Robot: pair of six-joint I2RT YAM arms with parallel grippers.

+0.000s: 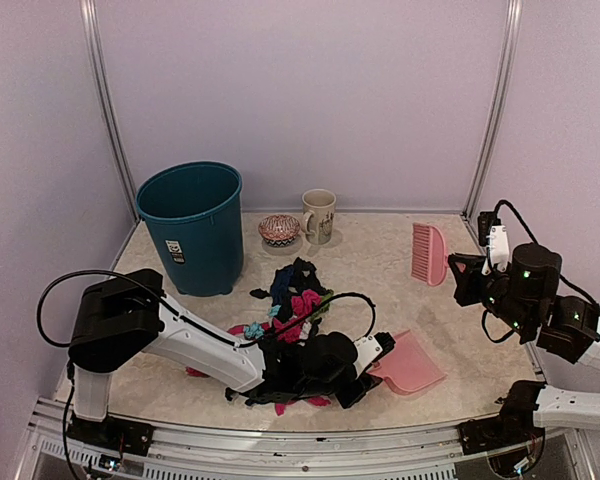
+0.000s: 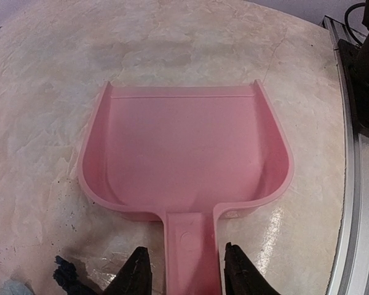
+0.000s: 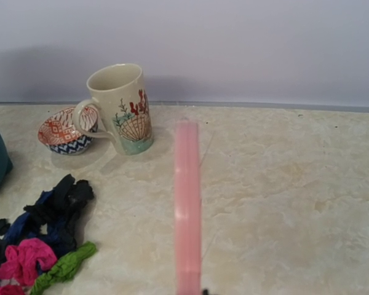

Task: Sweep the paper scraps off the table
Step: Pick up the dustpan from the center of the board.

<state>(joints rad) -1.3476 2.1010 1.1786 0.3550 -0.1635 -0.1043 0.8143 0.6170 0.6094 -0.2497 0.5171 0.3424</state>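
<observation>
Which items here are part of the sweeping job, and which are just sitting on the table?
Part of the job:
paper scraps, piled mid-table
pink dustpan, its handle in the left gripper
pink brush, held by the right gripper
teal bin, likely where the scraps go

Just lying about:
mug
patterned bowl beside it
</observation>
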